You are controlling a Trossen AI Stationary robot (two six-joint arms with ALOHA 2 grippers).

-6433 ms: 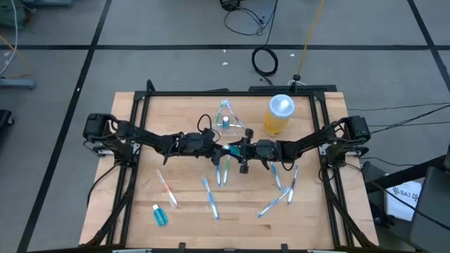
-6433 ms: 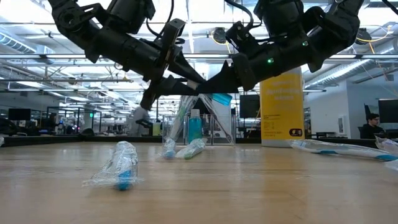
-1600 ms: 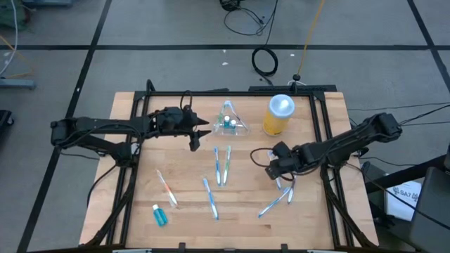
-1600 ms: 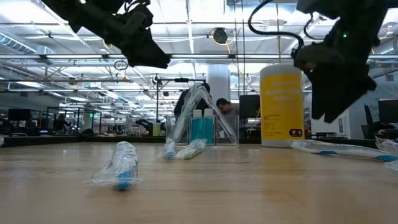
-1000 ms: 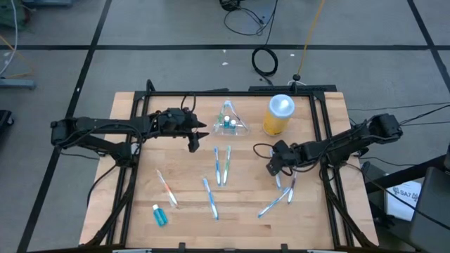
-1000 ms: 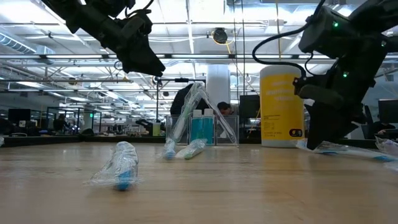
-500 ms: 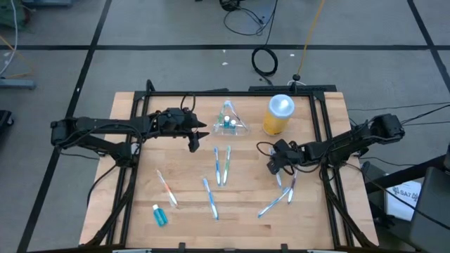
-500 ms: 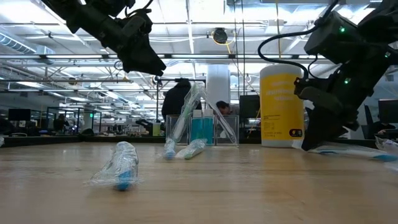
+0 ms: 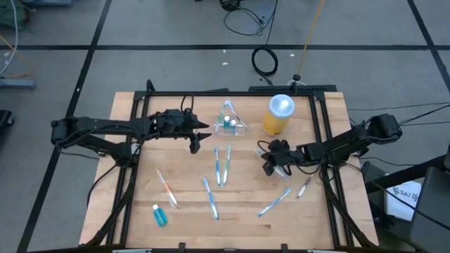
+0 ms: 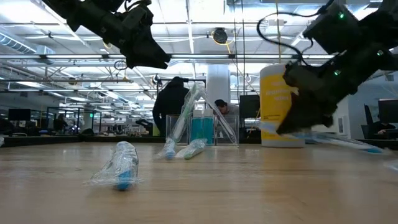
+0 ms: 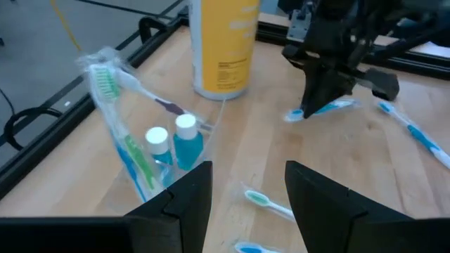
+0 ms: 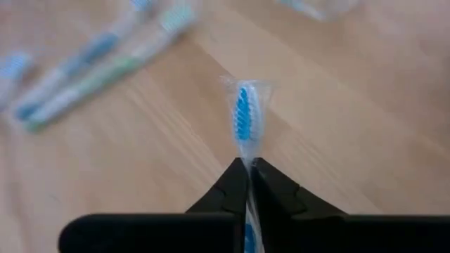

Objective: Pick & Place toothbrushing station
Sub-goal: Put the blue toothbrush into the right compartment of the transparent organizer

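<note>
The toothbrushing station (image 9: 229, 125) is a clear holder with wrapped brushes and two small blue bottles, standing at the table's far middle; it also shows in the left wrist view (image 11: 151, 151). My left gripper (image 9: 195, 142) hovers open just to its left (image 11: 246, 200). My right gripper (image 9: 270, 163) is right of centre, shut on a wrapped blue toothbrush (image 11: 325, 108), and stands above the table in the low view (image 10: 289, 127). My right gripper pinches the wrapped toothbrush between its two fingers just behind the bristle head (image 12: 245, 160), over the wrapper. The fingers (image 11: 320, 95) come slanting down from above and lie across the brush. The head end (image 11: 295, 114) is off the table.
A yellow jar with a white lid (image 9: 279, 114) stands right of the station. Loose wrapped toothbrushes lie at the centre (image 9: 221, 166), near centre (image 9: 211, 197), left (image 9: 166, 188) and right (image 9: 275, 202). A small blue bottle (image 9: 159, 215) lies at the near left.
My right gripper has shut on a toothbrush that lay on the table's right side and has risen with it, shifting a little toward the table's centre. The brush's head end has come up off the wood.
</note>
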